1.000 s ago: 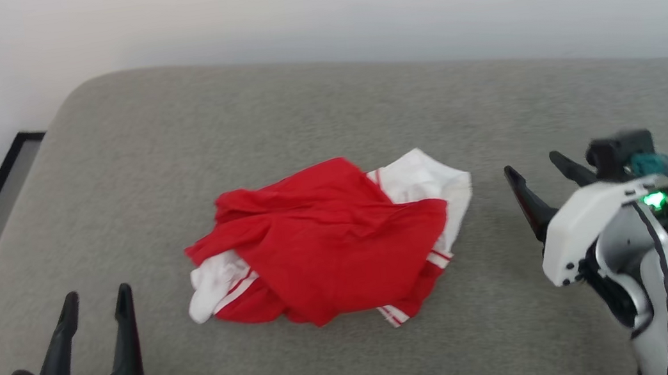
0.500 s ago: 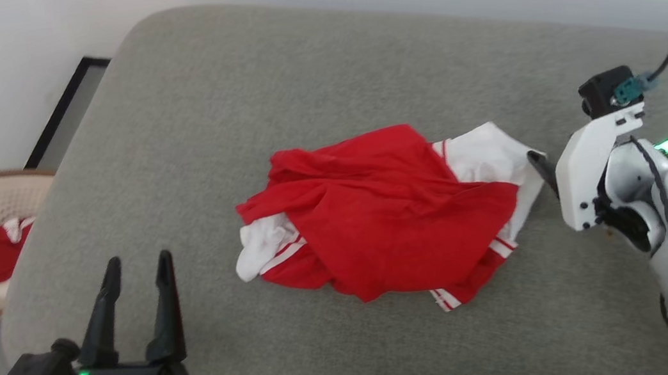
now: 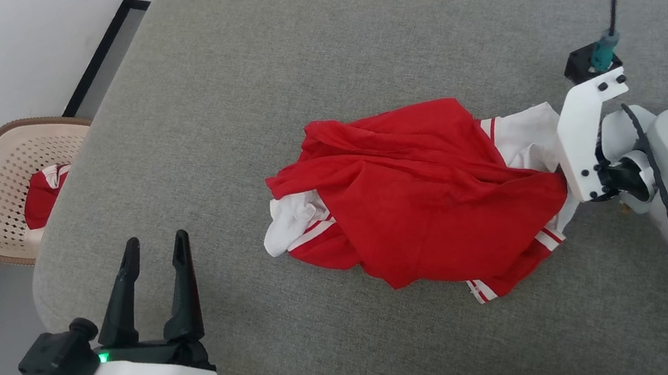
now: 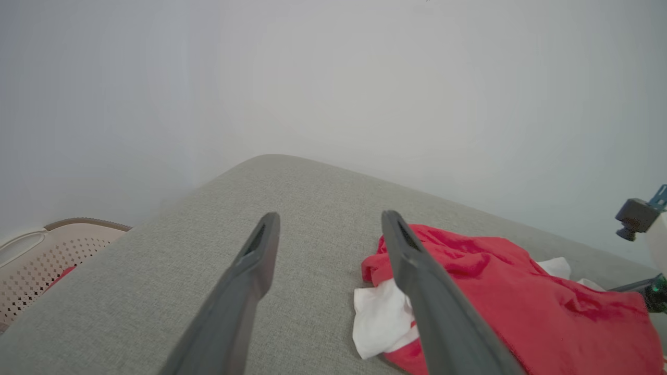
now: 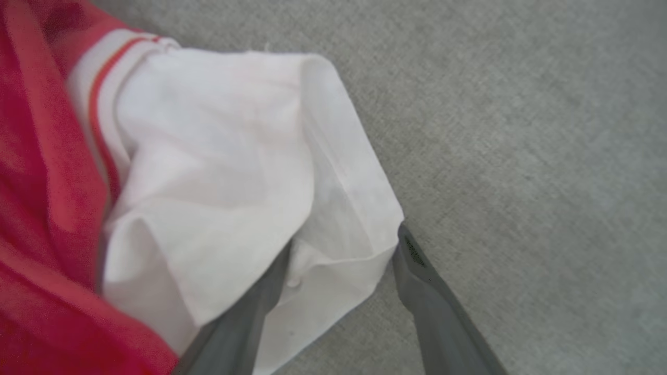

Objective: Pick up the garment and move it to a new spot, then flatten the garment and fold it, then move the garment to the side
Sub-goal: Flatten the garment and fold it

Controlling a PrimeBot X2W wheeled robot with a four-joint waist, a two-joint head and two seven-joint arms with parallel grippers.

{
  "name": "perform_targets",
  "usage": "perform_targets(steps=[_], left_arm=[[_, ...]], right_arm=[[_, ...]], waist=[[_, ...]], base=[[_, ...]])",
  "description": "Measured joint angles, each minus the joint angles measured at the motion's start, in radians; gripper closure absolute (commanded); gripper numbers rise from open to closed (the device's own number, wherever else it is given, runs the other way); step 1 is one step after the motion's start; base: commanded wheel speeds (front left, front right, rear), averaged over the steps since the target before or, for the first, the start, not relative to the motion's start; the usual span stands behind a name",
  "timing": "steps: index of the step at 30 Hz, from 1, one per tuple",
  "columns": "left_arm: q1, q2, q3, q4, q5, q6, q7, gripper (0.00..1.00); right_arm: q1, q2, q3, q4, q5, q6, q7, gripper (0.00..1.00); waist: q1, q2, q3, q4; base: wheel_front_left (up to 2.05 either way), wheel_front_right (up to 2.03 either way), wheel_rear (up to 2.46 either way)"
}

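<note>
The garment [image 3: 426, 201] is a bright red T-shirt with white sleeves, lying crumpled in the middle of the grey cushion [image 3: 291, 57]. My right gripper [image 5: 344, 250] is at its right edge, jaws wide apart around the corner of a white sleeve [image 5: 224, 172]. One finger lies under the cloth and the other finger [image 5: 422, 281] rests on bare cushion beside it. In the head view the white wrist mount [image 3: 585, 135] hides those fingers. My left gripper [image 3: 153, 247] is open and empty near the cushion's front left, well apart from the garment [image 4: 521, 307].
A beige perforated basket [image 3: 5, 192] stands on the floor left of the cushion, holding another red and white cloth [image 3: 41, 194]. A white wall runs behind. The cushion's rounded left edge lies close to my left gripper [image 4: 331, 216].
The head camera has tilted down and turned. My right gripper has come in from the right, across the gap, onto the white sleeve's corner. The left gripper stays open.
</note>
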Motion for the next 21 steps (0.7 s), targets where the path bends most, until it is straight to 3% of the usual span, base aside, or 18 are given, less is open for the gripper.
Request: perform_targets(steps=[11, 21], left_arm=[[0.005, 0.020, 0.034, -0.008, -0.006, -0.001, 0.000, 0.00], [0.051, 0.042, 0.089, -0.031, -0.002, -0.001, 0.000, 0.00]], right_arm=[[-0.012, -0.046, 0.130, -0.062, 0.140, 0.005, -0.026, 1.00], [0.018, -0.198, 0.183, -0.281, 0.281, 0.004, 0.009, 1.00]], waist=[[-0.0001, 0.0000, -0.019, -0.050], [0.0000, 0.0000, -0.067, -0.162]], base=[[0.00, 0.00, 0.00], [0.00, 0.00, 0.00]])
